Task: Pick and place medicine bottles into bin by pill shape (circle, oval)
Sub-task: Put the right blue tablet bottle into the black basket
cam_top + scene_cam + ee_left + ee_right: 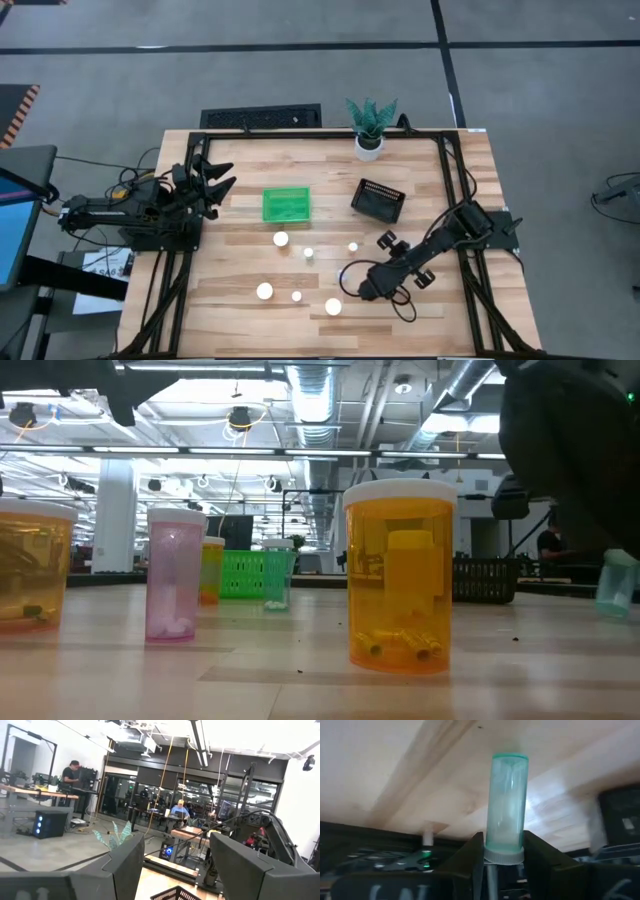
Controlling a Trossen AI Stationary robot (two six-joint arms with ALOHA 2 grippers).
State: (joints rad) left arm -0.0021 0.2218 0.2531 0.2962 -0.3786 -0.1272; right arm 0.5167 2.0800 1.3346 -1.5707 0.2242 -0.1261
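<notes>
We see a wooden table (250, 320) with two trays, loose bottles and both arms.

The green tray (286, 204) and black tray (379, 200) sit mid-table, apart from each other. Six white-capped bottles (281, 239) stand scattered on the near half of the table. The left claw (222, 178) hangs wide open — empty — at the left edge. The right claw (504, 851), low near the front right, pinches a slim teal bottle (506, 800) at its white cap.
</notes>
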